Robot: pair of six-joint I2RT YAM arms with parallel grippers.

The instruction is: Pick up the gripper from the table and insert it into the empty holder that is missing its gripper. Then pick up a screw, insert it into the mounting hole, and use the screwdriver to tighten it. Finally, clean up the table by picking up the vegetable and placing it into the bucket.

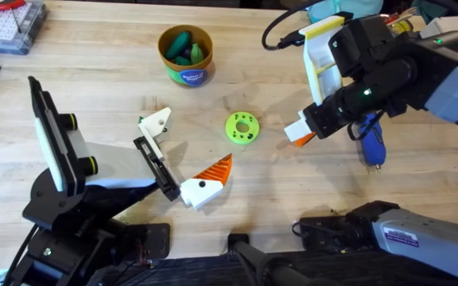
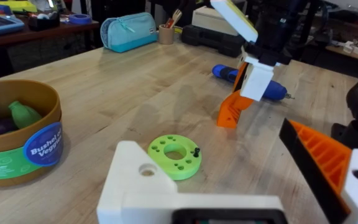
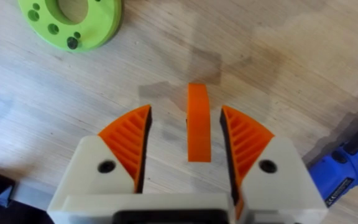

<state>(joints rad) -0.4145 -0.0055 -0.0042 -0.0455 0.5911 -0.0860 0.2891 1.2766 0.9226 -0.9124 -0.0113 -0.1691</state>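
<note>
The right gripper (image 3: pixel 188 121) hangs over the table (image 1: pixel 94 79) with its orange ribbed pads (image 3: pixel 128 138) turned down, open around the gripper piece (image 3: pixel 199 124). That piece's orange wedge shows edge-on between the pads, with a thin gap on either side, and it throws a shadow on the wood beneath. From the left wrist view the same gripper stands upright, its orange tip close above the tabletop. Just beside it, on the side away from the left arm, the blue-handled screwdriver (image 1: pixel 372 139) lies flat on the table. On the other side, near but apart, sits a flat lime-green disc (image 1: pixel 242 128) with a ring of holes, and a small dark peg (image 2: pixel 197 151) stands in one hole at its rim. The left gripper (image 1: pixel 193 147) is spread wide and low over the table near the disc. One side is a bare white holder (image 2: pixel 143 186) with a round mounting hole and no wedge, and the other side carries its orange ribbed finger (image 2: pixel 325 158). Farther back, well apart from both arms, the yellow-orange bucket (image 1: pixel 185 54) with the blue label stands upright, with green vegetables (image 1: pixel 183 44) inside it.
</note>
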